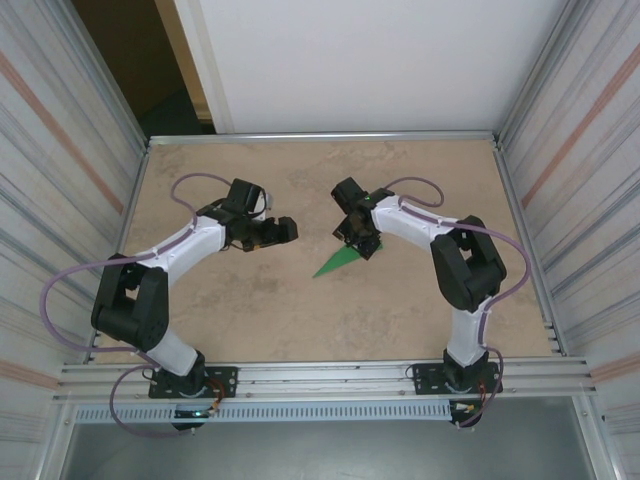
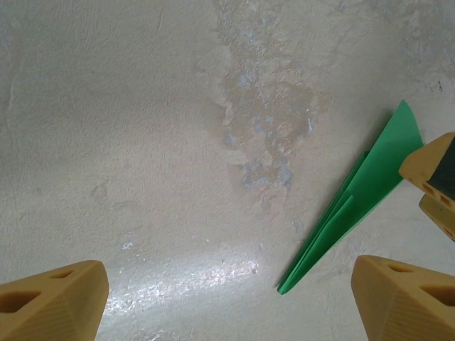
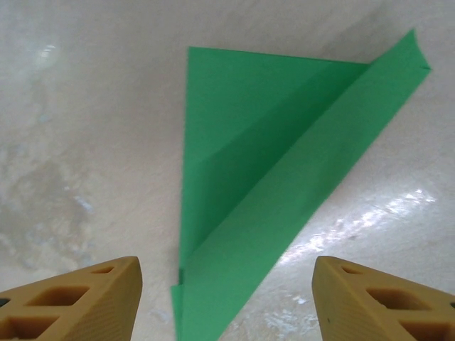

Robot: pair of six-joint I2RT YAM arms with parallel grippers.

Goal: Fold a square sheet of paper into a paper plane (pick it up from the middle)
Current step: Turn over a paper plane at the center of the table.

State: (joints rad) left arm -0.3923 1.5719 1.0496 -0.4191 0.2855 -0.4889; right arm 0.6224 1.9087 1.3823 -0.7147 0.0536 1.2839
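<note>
Right end effector (image 3: 226, 284) spread, paper plane (image 3: 284, 177) between its jaws

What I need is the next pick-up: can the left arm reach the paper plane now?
Probably yes: the left fingers stand open, bare table lies before the paper plane's tip; the right fingers crowd its wide end.

Bright green paper plane (image 1: 340, 263); slim folded dart; lying flat, nose pointing near-left.
</note>
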